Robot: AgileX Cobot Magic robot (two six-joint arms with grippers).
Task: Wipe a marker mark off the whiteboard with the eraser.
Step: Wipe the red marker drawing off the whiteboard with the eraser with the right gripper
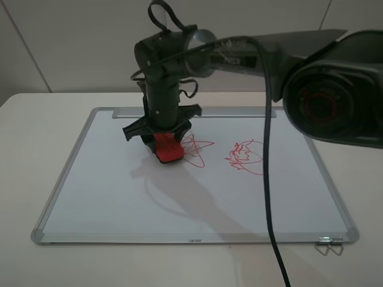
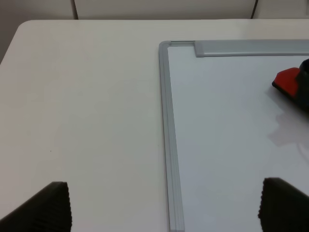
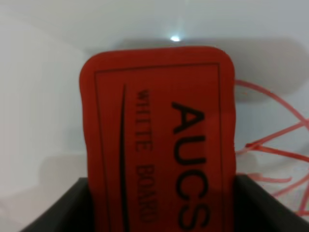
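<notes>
The whiteboard (image 1: pixel 114 197) lies flat on the table. My right gripper (image 1: pixel 166 142) reaches across to its middle and is shut on the red eraser (image 1: pixel 168 149), which rests on the board. The eraser's right edge touches the left side of the marker mark (image 1: pixel 199 150), a thin red star with scribble. In the right wrist view the eraser (image 3: pixel 159 130) fills the frame between dark fingers (image 3: pixel 63 208), with the mark's lines (image 3: pixel 277 145) beside it. The left gripper (image 2: pixel 164 208) stands open over the table by the whiteboard's left frame (image 2: pixel 169 145); the eraser (image 2: pixel 288 81) shows far off.
A rounder red scribble (image 1: pixel 245 156) lies to the right of the star. A black cable (image 1: pixel 268 179) hangs across the board's right part. Metal clips (image 1: pixel 329 247) lie by the near right corner. The tray strip (image 1: pixel 128 112) runs along the far edge.
</notes>
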